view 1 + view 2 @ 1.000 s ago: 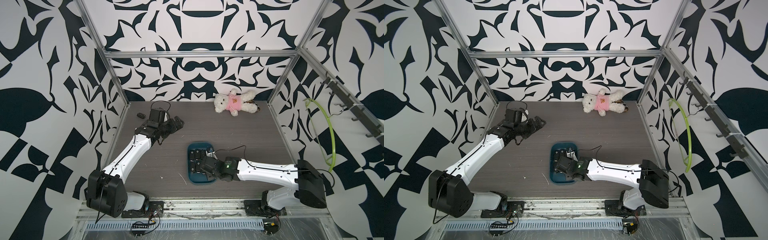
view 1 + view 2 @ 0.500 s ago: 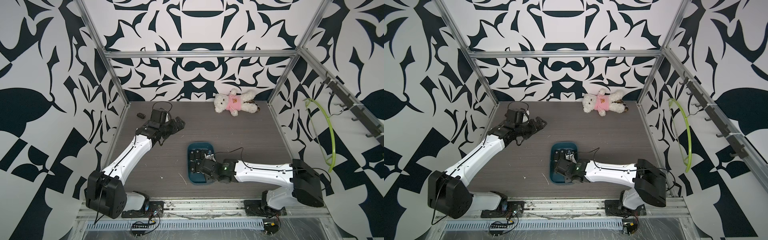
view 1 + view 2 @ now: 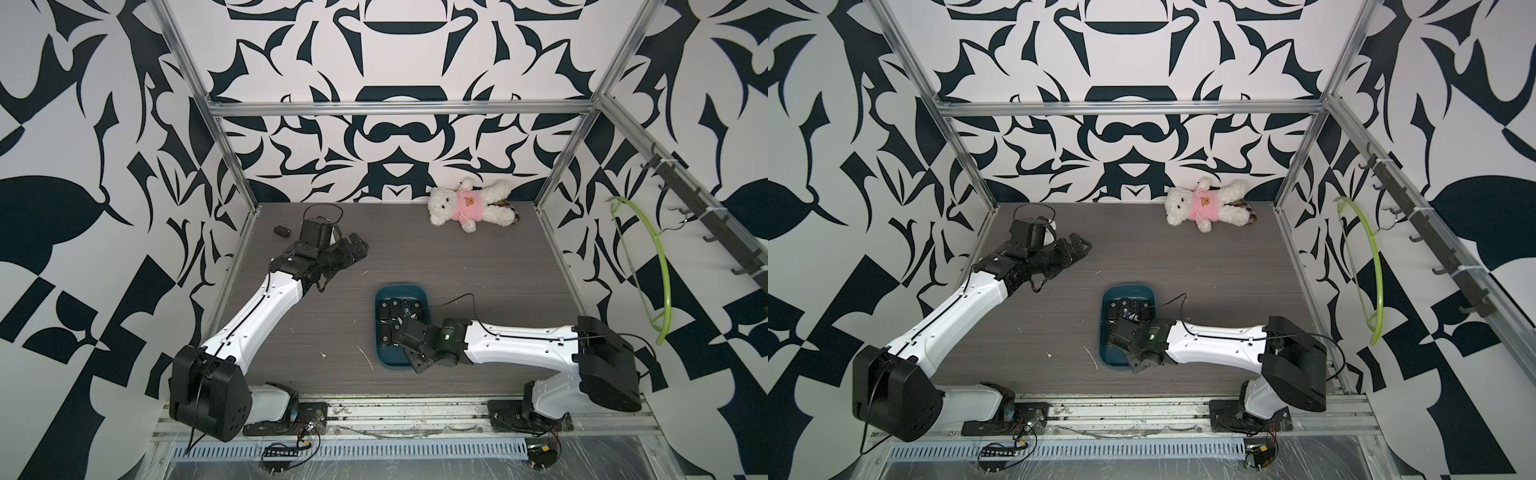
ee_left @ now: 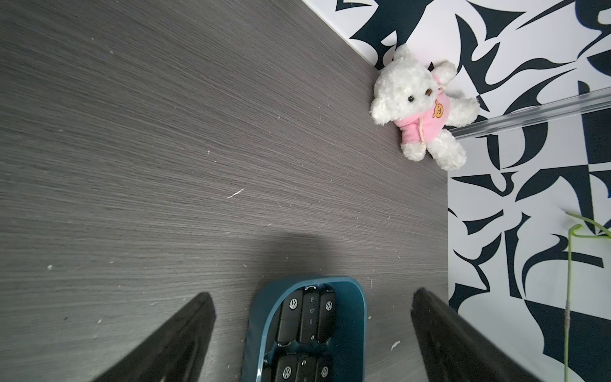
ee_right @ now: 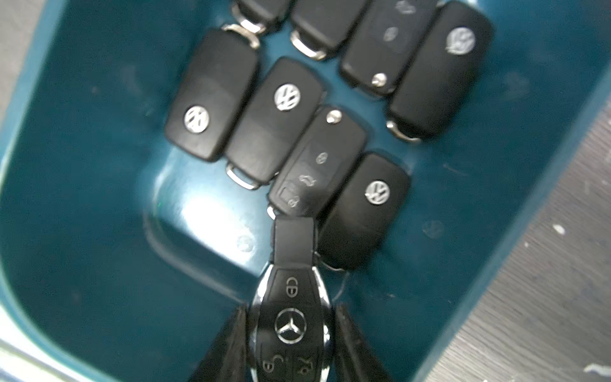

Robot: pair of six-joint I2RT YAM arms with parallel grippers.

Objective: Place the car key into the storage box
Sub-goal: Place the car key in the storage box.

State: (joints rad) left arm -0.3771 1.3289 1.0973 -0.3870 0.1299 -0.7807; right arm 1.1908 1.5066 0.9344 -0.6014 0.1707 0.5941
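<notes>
The storage box, a dark teal shallow tray, lies near the table's front centre and shows in both top views. Several black key fobs lie in rows inside it. My right gripper is shut on the car key, a black and chrome fob with a star emblem. It holds the key low over the box's bare floor, the key's tip next to the nearest fobs. In a top view the right gripper is above the box. My left gripper stands open with nothing in it at the back left, its fingers framing the box from afar.
A white teddy bear in a pink top lies by the back wall. A small black key fob lies at the back left near the left arm. A green hanger hangs on the right wall outside the frame.
My right arm has moved slightly lower over the box, still gripping the key. The left arm has barely shifted.
</notes>
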